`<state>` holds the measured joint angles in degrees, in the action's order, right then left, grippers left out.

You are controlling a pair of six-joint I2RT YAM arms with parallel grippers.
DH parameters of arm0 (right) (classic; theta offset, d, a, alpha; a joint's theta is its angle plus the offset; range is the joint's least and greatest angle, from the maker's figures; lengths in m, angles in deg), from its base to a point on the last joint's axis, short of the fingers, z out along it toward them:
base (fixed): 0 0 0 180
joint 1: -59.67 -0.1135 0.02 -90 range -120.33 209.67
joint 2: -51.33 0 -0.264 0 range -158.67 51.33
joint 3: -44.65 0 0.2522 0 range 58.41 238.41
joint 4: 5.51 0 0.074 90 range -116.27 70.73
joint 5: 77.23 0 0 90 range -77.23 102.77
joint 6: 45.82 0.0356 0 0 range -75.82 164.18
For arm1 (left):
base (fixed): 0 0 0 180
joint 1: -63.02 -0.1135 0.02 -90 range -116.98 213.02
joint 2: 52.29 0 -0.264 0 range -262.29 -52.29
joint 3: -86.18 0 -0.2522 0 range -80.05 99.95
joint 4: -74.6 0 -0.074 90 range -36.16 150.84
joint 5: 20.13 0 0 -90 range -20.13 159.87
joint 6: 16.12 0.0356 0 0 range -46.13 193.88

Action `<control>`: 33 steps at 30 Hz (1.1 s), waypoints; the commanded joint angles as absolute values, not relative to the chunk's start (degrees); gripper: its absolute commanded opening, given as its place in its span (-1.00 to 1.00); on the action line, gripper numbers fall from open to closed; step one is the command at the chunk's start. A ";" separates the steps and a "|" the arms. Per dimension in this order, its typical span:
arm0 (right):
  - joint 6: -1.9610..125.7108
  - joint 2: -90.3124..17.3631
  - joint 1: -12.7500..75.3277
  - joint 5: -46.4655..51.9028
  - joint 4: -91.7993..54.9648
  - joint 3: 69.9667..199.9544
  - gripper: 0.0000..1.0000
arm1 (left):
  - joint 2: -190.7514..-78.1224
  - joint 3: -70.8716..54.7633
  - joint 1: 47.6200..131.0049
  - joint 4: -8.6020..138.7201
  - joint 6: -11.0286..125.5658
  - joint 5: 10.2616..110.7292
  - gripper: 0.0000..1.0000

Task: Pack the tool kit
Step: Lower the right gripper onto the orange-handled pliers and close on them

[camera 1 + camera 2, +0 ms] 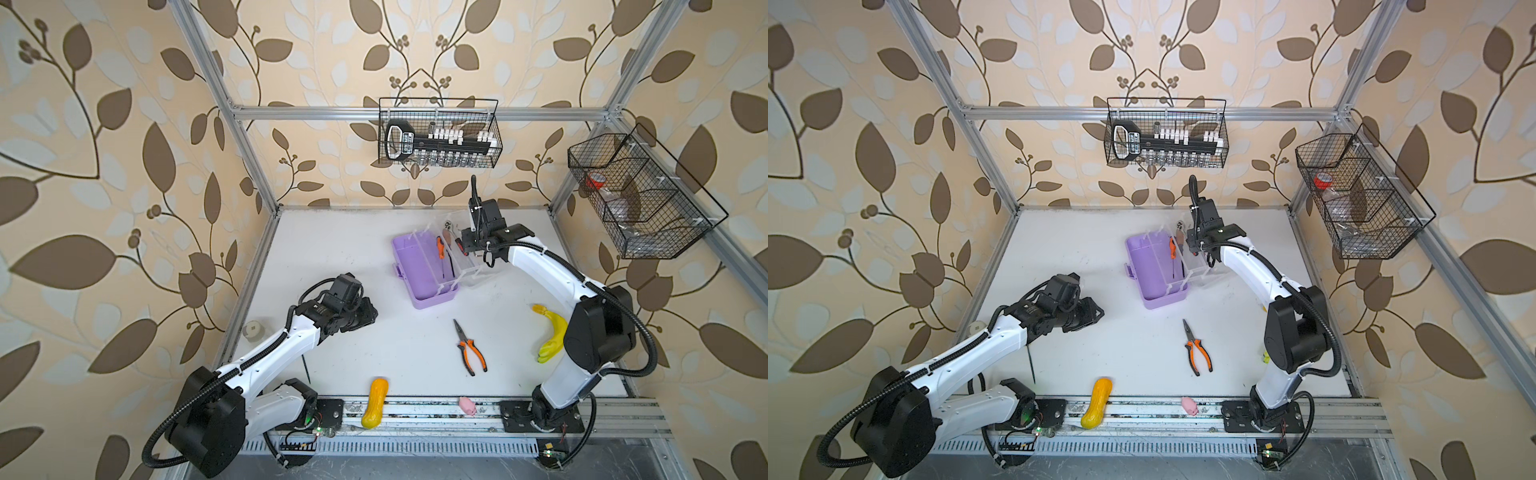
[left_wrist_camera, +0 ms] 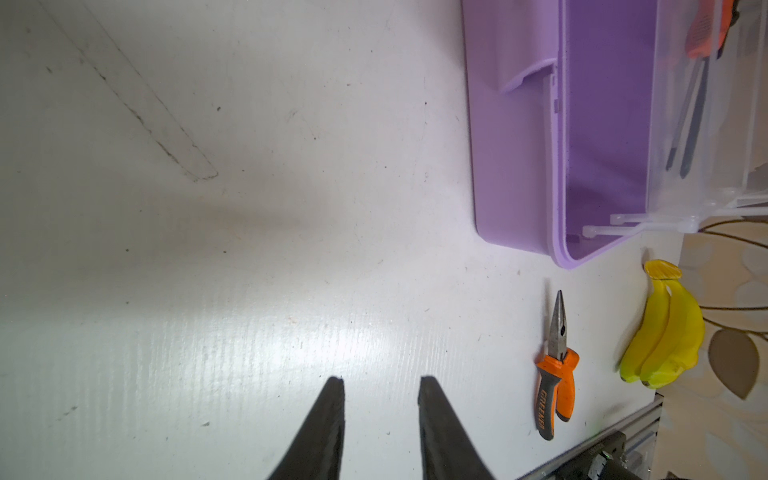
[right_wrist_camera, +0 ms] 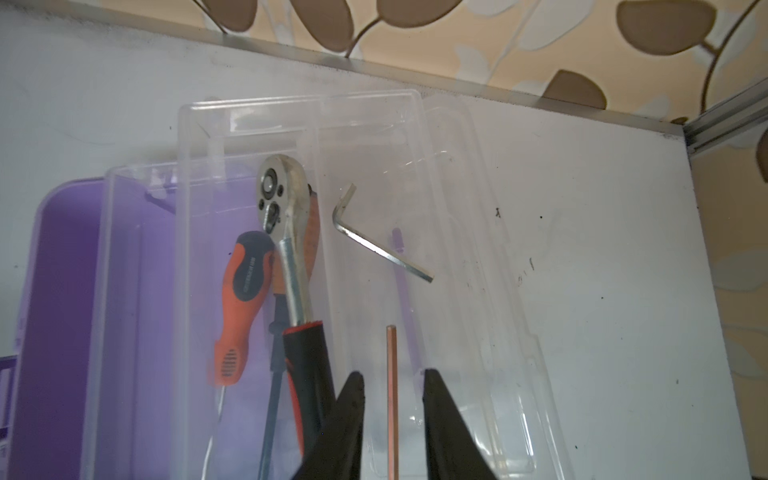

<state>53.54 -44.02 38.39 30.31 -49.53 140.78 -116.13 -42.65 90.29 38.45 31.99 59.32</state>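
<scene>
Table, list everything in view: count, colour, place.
tool kit: one, lilac, open, back centre
screwdriver: one, orange, in kit
ratchet: one, silver, in kit
hex key: one, silver, in kit
thin rod: one, copper, in kit
pliers: one, orange, before kit
bananas: one bunch, yellow, right side
squash toy: one, yellow, front edge
pig toy: one, pink, front rail
wire baskets: two, black, on frame
left gripper: one, black, open
right gripper: one, black, open over kit

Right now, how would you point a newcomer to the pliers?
Find the white table, then the lilac tool kit on it. Between it and the front rail lie the pliers: pointed metal nose and orange-and-grey handles, unlike the yellow banana toy nearby.
</scene>
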 commanded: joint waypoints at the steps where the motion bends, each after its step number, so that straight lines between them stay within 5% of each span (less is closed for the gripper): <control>1: 55.08 -33.52 34.43 32.78 -50.28 135.15 -0.39 | -114.73 -42.51 89.64 38.78 33.34 59.19 -0.32; 15: 72.08 -12.42 23.88 23.10 -54.67 100.63 -0.13 | -119.33 -41.38 89.65 42.51 31.90 57.88 -0.25; 26: 78.41 -17.47 18.78 23.23 -51.88 89.49 0.02 | -120.50 -41.82 89.74 43.21 30.81 57.36 -0.23; 33: 79.24 -24.29 13.37 25.08 -48.42 89.77 -0.13 | -119.72 -41.78 89.70 42.53 30.85 57.38 -0.23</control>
